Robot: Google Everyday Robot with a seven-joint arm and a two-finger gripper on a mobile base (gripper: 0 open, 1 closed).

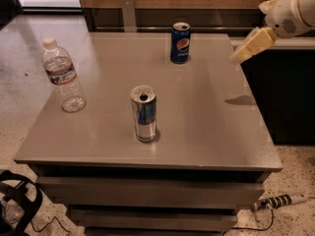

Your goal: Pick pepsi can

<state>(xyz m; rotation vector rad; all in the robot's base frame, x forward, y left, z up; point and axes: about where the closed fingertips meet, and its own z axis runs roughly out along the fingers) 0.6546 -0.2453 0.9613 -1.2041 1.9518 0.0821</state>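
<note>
The pepsi can (180,43) is short and dark blue with a round red-white-blue logo and a silver top. It stands upright near the far edge of the grey table (206,112). My gripper (250,45) hangs in the air at the upper right, above the table's right edge, to the right of the pepsi can and well apart from it. It holds nothing that I can see.
A taller slim silver-and-blue can (144,113) stands upright in the middle of the table. A clear water bottle (62,76) stands near the left edge. A power strip (278,201) and cables lie on the floor at the lower right.
</note>
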